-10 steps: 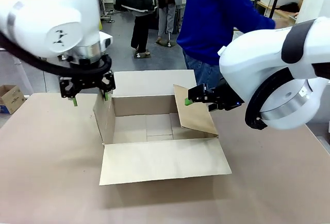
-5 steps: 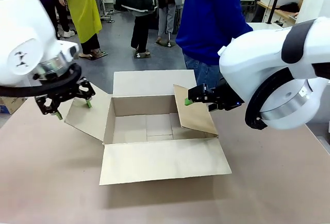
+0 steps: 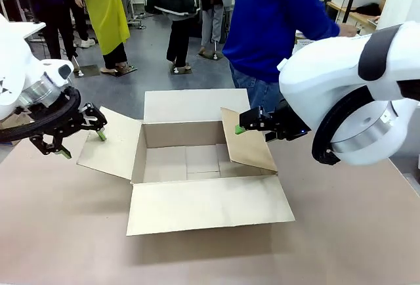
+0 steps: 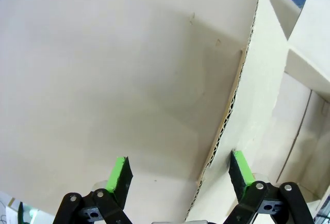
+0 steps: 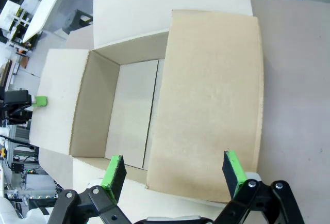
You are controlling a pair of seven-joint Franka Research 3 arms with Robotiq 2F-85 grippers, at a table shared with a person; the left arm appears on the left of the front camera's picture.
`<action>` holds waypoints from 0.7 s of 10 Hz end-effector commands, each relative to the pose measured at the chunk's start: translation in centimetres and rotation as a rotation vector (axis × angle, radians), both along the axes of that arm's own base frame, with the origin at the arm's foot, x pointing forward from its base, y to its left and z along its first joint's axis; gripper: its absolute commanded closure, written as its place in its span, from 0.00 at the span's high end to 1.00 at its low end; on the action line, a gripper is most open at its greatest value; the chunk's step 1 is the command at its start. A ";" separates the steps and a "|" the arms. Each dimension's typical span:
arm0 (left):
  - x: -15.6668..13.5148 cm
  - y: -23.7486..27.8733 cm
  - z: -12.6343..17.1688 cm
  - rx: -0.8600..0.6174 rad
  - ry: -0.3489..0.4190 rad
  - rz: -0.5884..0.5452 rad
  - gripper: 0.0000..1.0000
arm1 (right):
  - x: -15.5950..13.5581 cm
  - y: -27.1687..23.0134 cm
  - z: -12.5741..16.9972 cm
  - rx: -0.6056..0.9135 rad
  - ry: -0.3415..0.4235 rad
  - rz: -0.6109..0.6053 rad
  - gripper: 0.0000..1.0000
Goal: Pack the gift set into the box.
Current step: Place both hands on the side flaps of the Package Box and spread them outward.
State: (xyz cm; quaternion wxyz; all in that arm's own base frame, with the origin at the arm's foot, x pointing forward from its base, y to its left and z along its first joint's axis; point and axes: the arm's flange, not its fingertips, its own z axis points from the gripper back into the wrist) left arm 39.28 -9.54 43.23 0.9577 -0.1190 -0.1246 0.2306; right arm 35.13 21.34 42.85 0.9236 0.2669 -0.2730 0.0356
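Box (image 3: 209,205) sits mid-table (image 3: 341,232), toward the far edge. Inside we see just its bare cardboard floor. Left gripper (image 3: 84,144) is at the outer edge of the left flap (image 3: 111,144), which is folded out. Its jaws are wide open with the flap edge running between the fingers; we can't tell if they touch it. Right gripper (image 3: 241,127) is at the top edge of the right flap (image 3: 248,146), which leans in over the box. Its jaws are wide open too, straddling that flap.
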 end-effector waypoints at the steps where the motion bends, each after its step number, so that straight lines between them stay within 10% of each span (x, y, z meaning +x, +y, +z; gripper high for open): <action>1: 0.1 -0.6 0.7 0.032 0.011 0.032 0.98 | 0.0 0.0 0.0 0.000 0.000 0.000 1.00; 3: 0.1 -0.6 0.7 0.032 0.011 0.032 0.98 | 2.8 6.7 3.7 -0.315 0.190 0.137 1.00; 7: 0.1 -0.6 0.7 0.032 0.011 0.032 0.98 | 6.4 14.9 7.7 -0.609 0.305 0.110 1.00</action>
